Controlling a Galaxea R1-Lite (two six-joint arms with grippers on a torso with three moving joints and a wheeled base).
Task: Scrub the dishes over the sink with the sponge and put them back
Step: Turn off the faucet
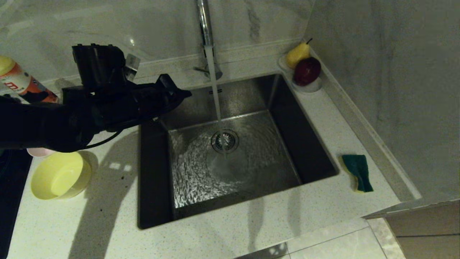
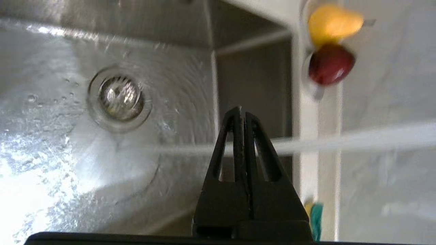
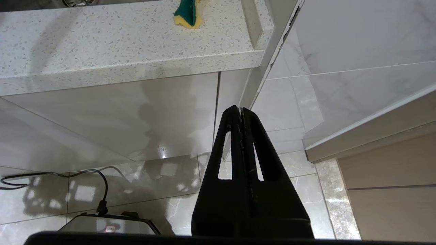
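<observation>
My left gripper hangs shut and empty over the left rim of the sink, pointing toward the running water stream; in the left wrist view its tips are pressed together. On the counter left of the sink sits a yellow bowl, and a pale pink bowl peeks out under my arm. The sponge, green over yellow, lies on the counter right of the sink. My right gripper is shut and held above counter height, out past the counter's front edge.
Water runs from the chrome faucet onto the drain strainer. A white dish with a yellow pear and a red apple stands at the sink's back right corner. An orange bottle stands at far left.
</observation>
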